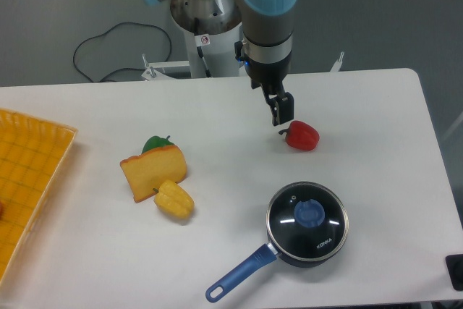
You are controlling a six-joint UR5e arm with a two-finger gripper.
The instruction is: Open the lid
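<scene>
Round clear glass lid (308, 221) with metal rim and blue centre knob, seated flat on dark saucepan with blue handle (236, 278), near front right of white table (376, 113). Black two-finger gripper (281, 115) hanging well behind the lid, just beside red toy bell pepper (302, 136); whether fingers are apart or together cannot be told. Brown-crusted bread slice (153, 171), yellow toy pepper (174, 200) and green piece (155, 142) clustered left of centre. Yellow woven tray (29, 186) at far left edge.
</scene>
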